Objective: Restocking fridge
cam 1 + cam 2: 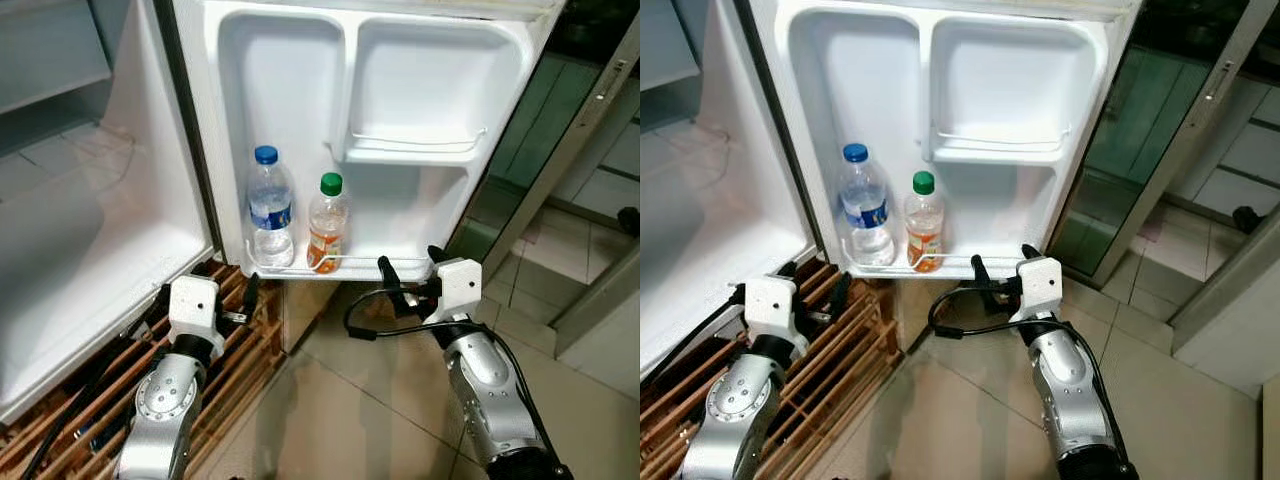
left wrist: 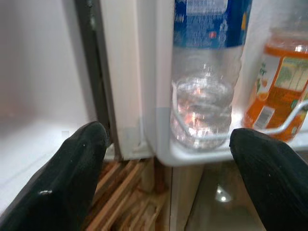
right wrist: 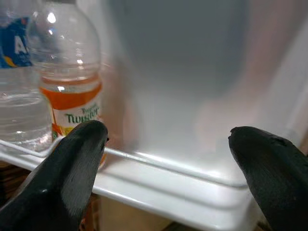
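Two bottles are seen standing upright, side by side, on the bottom shelf of the open fridge door (image 1: pixel 440 215) — a blue-capped water bottle (image 1: pixel 270 208) and an orange drink bottle (image 1: pixel 326 223). The left hand (image 1: pixel 212 290), fingers spread and empty, is held just below the water bottle. The right hand (image 1: pixel 408 277) — also spread and empty — is placed below the bare stretch of shelf beside the orange bottle.

You are getting bright, even light in both head views, glaring off the white fridge door (image 1: pixel 400 120). Wrist views are running soft: the fingers (image 2: pixel 77 168) are blurring up close, and the orange bottle (image 3: pixel 72 101) is showing small highlights.
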You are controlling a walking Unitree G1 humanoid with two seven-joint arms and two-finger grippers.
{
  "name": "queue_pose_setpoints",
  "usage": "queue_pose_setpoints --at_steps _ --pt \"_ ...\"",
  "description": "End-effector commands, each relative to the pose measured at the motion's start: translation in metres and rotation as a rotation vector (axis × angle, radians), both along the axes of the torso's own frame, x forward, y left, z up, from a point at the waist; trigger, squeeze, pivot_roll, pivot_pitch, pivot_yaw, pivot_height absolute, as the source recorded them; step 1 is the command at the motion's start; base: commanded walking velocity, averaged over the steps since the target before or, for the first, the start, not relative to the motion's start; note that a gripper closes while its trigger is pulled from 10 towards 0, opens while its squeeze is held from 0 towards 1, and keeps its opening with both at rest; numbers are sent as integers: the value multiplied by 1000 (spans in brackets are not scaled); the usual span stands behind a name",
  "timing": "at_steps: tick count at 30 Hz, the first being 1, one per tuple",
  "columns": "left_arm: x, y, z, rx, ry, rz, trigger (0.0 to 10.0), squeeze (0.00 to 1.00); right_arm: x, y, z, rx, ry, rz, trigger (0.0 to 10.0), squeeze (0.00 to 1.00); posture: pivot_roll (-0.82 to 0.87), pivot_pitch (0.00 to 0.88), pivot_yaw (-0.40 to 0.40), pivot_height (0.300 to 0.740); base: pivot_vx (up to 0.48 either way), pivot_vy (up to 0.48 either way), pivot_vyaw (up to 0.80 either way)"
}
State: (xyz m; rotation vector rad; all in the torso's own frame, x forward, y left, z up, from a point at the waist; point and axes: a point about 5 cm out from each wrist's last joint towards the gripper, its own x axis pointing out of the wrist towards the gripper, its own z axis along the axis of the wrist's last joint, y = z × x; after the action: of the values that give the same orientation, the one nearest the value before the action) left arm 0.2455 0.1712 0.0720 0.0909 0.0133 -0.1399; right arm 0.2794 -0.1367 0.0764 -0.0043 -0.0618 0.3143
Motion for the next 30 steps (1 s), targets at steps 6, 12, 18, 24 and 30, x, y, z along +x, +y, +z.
queue_pose_setpoints --at_steps 6,12,18,24,30 --pt "0 -9 6 -8 -43 -34 10000 0 0 -6 1 -19 4 2 10000 0 -74 0 -18 740 0 -480 794" --pt "-4 -14 12 -13 -86 -62 10000 0 -3 -5 -2 -22 10 32 10000 0 -77 0 -18 740 0 -480 794" --pt "-6 -19 15 -15 -91 -69 10000 0 -17 -2 -13 -76 54 173 10000 0 -83 0 -20 740 0 -480 795" --pt "-1 -19 19 -35 -81 -39 10000 0 -21 -19 -27 -117 127 147 10000 0 -86 0 -21 740 0 -480 800" --pt "3 -19 16 -41 -69 -22 10000 0 -24 -30 -37 -165 183 130 10000 0 -93 0 -16 740 0 -480 800"
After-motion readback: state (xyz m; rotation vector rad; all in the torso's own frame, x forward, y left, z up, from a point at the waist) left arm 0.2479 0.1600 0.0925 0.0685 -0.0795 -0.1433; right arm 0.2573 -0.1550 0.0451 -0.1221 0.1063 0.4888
